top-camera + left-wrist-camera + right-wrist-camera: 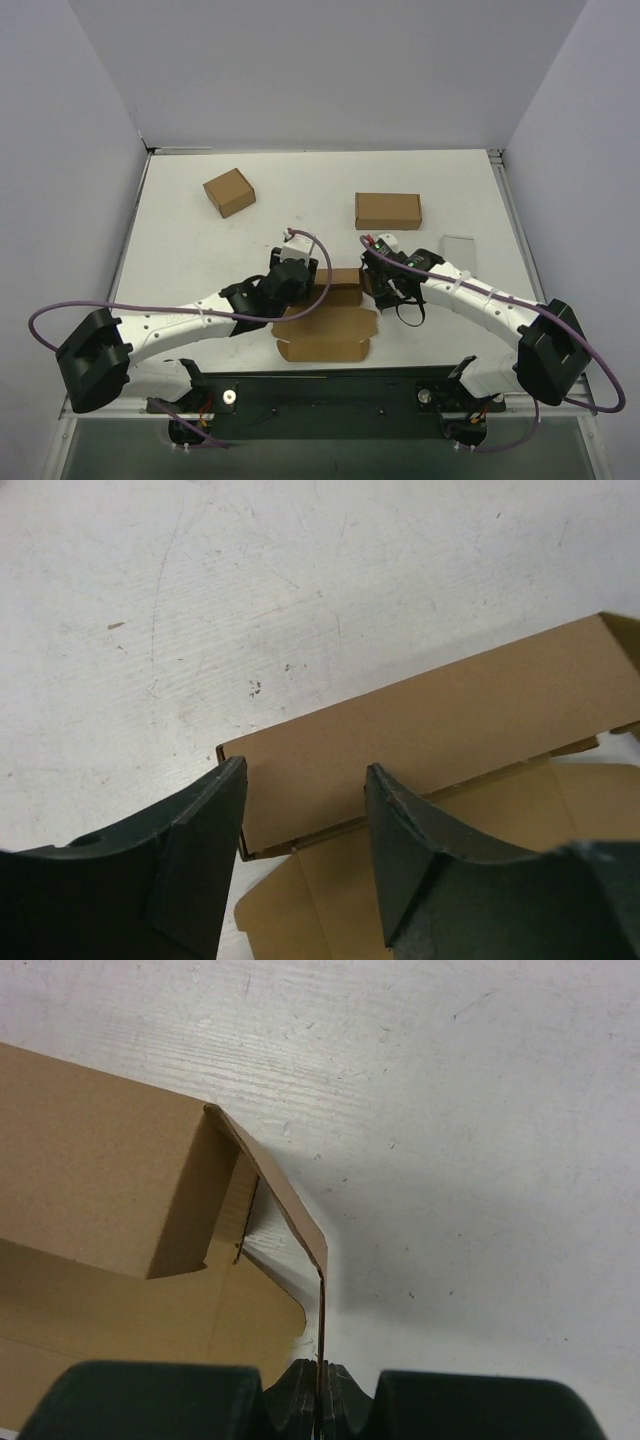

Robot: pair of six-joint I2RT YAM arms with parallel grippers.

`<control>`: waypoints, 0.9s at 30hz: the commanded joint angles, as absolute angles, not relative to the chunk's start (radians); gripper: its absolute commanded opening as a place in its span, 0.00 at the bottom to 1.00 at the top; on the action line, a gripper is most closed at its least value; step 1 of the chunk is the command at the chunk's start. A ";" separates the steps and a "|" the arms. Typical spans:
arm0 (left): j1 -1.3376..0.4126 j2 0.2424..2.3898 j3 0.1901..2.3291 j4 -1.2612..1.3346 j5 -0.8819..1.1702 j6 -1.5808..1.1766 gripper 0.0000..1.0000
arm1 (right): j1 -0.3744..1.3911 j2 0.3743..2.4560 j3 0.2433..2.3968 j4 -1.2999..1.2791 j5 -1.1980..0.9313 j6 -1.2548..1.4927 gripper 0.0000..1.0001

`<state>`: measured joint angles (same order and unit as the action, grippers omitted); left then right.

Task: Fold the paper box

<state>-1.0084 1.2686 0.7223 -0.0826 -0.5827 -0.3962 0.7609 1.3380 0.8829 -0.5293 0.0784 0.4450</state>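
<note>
From above, the paper box lies at the near middle of the surface, between the two arms. I'd judge it about halfway folded. Its broad panel lies flat towards the arm bases, a long wall stands up along the far side, and no lid is closed over it. The left claw is at the left end of that wall and the right claw at the right end.

Farther back sit a squarish carton on the left and a closed brown box on the right. A pale grey case lies flat near the right arm. Plain pale walls close in the surface on three sides.

The left wrist view shows the left claw with its jaws apart. The upright wall of the paper box crosses behind the gap, and nothing looks clamped, though the edge nearest the left finger is hard to read. The white surface is scuffed and finely scratched.

In the right wrist view the right claw is pinched tight on the thin edge of a side flap. The flap bends away from the wall's end and is not tucked in. Left to do, by my reckoning: turn in the end flaps, raise the remaining walls and close the lid.
</note>
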 commanded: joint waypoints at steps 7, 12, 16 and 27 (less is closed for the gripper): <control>-1.126 1.154 0.838 0.043 -0.678 -0.180 0.65 | 0.765 1.350 0.868 -0.500 0.130 0.577 0.00; -1.236 1.172 0.752 0.173 -0.631 -0.176 0.64 | 0.765 1.348 0.870 -0.485 0.127 0.603 0.00; -1.298 1.294 0.678 0.313 -0.488 -0.282 0.62 | 0.764 1.350 0.858 -0.471 0.123 0.614 0.00; -1.304 1.555 0.666 0.591 -0.380 -0.403 0.50 | 0.761 1.338 0.828 -0.448 0.100 0.629 0.00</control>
<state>-1.3010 1.5356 0.6468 0.4286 -0.4061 -0.3607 0.7609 1.3411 0.8410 -0.4461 0.0963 0.6132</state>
